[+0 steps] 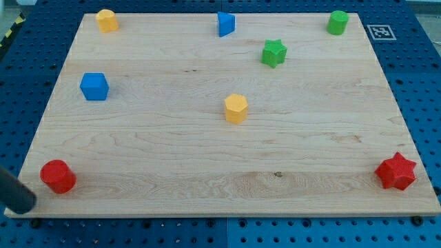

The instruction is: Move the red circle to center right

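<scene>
The red round wooden block [57, 176] sits at the board's bottom-left corner. The rod's tip [26, 204], holding nothing, seems just left of and below it; push steadily rightward and upward.

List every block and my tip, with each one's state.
red circle: bottom-left corner, untouched
my tip: just left of red circle, apart
red star: bottom right
yellow hexagon: centre
blue cube: left
yellow block, blue triangle, green cylinder: top edge
green star: upper right
</scene>
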You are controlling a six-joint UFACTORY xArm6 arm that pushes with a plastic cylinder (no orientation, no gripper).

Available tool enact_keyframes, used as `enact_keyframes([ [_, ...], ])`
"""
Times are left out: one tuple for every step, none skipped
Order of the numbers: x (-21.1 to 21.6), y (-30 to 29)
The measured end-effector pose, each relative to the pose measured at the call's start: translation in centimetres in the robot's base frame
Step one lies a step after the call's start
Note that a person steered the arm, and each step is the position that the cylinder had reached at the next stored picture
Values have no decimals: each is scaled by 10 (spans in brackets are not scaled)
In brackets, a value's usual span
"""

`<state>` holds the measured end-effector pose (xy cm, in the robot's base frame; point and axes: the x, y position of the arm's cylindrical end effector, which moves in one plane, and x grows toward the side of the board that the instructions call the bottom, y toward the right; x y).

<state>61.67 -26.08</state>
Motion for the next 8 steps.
enact_keyframes([
  [-2,42],
  [-11,43],
  [-7,24],
  [-5,1],
  [-15,-15],
  [-15,-10],
  [-17,7],
  [-25,13],
])
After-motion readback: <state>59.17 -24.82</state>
